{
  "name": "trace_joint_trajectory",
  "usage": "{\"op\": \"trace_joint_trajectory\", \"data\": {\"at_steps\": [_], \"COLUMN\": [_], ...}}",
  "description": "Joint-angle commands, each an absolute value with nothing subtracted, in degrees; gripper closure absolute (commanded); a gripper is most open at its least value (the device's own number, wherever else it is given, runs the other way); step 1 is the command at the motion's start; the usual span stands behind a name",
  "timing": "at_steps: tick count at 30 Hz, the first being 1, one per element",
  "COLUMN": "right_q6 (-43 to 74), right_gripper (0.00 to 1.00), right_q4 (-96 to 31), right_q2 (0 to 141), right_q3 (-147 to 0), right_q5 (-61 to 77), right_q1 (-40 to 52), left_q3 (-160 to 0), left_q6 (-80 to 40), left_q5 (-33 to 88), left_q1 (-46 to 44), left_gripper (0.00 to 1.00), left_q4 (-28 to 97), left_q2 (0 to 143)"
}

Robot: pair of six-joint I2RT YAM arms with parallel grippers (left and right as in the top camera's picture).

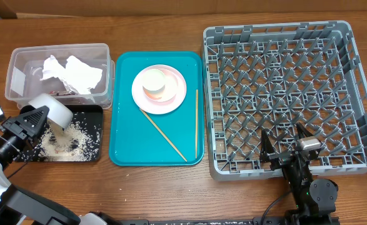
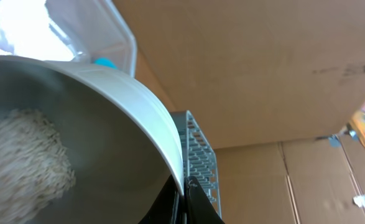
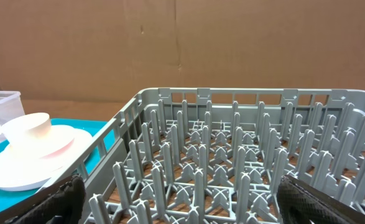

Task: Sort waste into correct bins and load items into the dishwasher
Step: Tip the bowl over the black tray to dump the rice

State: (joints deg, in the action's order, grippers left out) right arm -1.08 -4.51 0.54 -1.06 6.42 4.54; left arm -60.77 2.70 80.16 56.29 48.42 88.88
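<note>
Black tray (image 1: 94, 112) under bowl (image 1: 55, 109) tilted by left gripper (image 1: 38, 117).

Tub (image 1: 58, 47) behind shallow tray (image 1: 94, 112); serving tray (image 1: 124, 125) between these and dish rack (image 1: 358, 94).

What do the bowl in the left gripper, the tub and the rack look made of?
The bowl: likely glazed ceramic or melamine; smooth, opaque, thick rim. The tub: clear plastic; napkins show through its walls. The rack: matte grey moulded plastic; lattice walls and pegs.
</note>
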Motion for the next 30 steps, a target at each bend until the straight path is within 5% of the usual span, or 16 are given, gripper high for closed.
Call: {"op": "trace_joint_trajectory", "data": {"at_steps": [1,30], "right_q6": [-1.1,-1.1], "right_gripper": [0.00,0.00], "right_q4": [-4.3,-4.3], "right_q2": [0.2,0.2], "right_q3": [-0.4,-0.4], "right_q5": [6.1,6.1], "right_q1": [4.4,4.4], "left_q3": [-60.5,-60.5], "left_q6": [9.9,18.6], "left_q5": [87.0,90.6], "left_q1": [56.6,56.3], "left_gripper": [0.96,0.96], "left_q4": [49.7,55.0], "left_q2": [87.6,87.7]}}
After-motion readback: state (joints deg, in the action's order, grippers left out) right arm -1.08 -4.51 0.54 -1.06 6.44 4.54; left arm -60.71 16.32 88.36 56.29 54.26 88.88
